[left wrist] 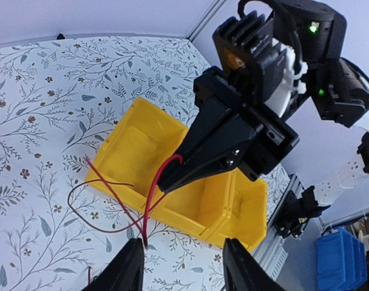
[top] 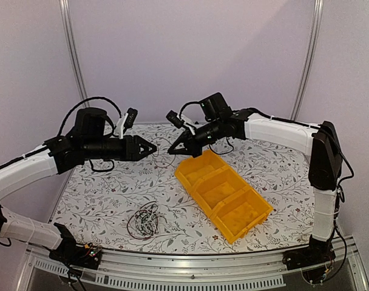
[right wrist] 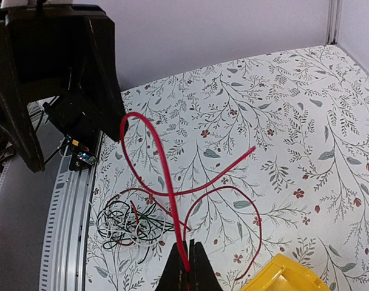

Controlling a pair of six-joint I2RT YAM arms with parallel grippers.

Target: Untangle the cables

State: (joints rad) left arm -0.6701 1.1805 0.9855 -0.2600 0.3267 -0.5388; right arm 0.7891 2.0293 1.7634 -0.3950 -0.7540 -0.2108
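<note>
My right gripper is shut on a thick red cable, which arches up from the jaws toward my left gripper. In the left wrist view the right gripper holds this red cable above the table, and a bend of it hangs beside my left gripper's finger. The left gripper is open and holds nothing. A reddish-brown stretch of the held cable loops in the air. A tangle of black, white and red cables lies near the table's front edge; it also shows in the right wrist view. Both grippers face each other tip to tip.
A yellow three-compartment bin sits right of centre, just below the right gripper. Its near wall shows in the left wrist view and a corner in the right wrist view. The metal front rail borders the floral tabletop.
</note>
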